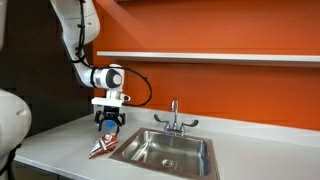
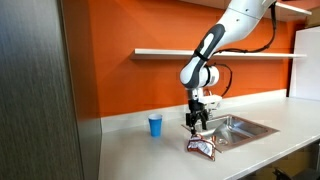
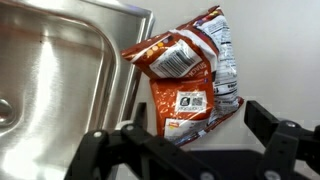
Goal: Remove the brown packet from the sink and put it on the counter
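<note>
The brown packet (image 3: 185, 80) is crinkled reddish-brown with whitish patches. It lies flat on the counter (image 3: 285, 50) with one edge at the rim of the sink (image 3: 60, 90). It also shows in both exterior views (image 1: 101, 148) (image 2: 203, 147), on the counter (image 1: 55, 140) (image 2: 130, 150) just beside the steel sink (image 1: 205, 160) (image 2: 250, 128). My gripper (image 3: 190, 138) hangs just above the packet in both exterior views (image 1: 108, 124) (image 2: 196, 124). Its fingers are spread apart and hold nothing.
A small blue cup (image 2: 155, 125) stands on the counter near the wall. The chrome two-handled tap (image 1: 174, 118) stands behind the basin. A narrow wall shelf (image 1: 220, 57) runs along the orange wall. A dark cabinet side (image 2: 40, 90) stands at the counter's end.
</note>
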Motion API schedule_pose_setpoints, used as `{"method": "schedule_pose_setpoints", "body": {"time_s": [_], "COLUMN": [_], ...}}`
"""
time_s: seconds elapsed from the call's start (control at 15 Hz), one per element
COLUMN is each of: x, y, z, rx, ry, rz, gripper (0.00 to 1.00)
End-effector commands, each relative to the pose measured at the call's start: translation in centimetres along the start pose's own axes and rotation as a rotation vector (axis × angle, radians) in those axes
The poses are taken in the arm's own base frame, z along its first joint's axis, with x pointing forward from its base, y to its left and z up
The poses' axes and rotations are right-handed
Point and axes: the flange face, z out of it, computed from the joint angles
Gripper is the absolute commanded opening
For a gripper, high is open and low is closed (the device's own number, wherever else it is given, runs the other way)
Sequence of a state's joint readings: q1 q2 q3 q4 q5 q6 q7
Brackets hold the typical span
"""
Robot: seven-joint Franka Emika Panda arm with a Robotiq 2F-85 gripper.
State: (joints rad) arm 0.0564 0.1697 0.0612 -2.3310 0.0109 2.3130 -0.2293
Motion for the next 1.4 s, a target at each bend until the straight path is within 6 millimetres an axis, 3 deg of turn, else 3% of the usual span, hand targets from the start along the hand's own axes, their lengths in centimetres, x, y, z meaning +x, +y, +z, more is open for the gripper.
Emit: {"method": "schedule_pose_setpoints", "body": {"time_s": [0.0,0.47,1.0,1.33], "x": [-1.1,-3.2,-9.3,-12.8], "y": [0.6,2.5,5.5,6.7], "z": [-2.4,-4.7,-6.8,-7.0], "rx": [-0.002,-0.002,-0.001,0.009], "ry": [0.019,0.068,0.115,0.13], "rz": [0.004,0.071,0.19,0.242], "gripper": [1.0,1.0,1.0,1.0]}}
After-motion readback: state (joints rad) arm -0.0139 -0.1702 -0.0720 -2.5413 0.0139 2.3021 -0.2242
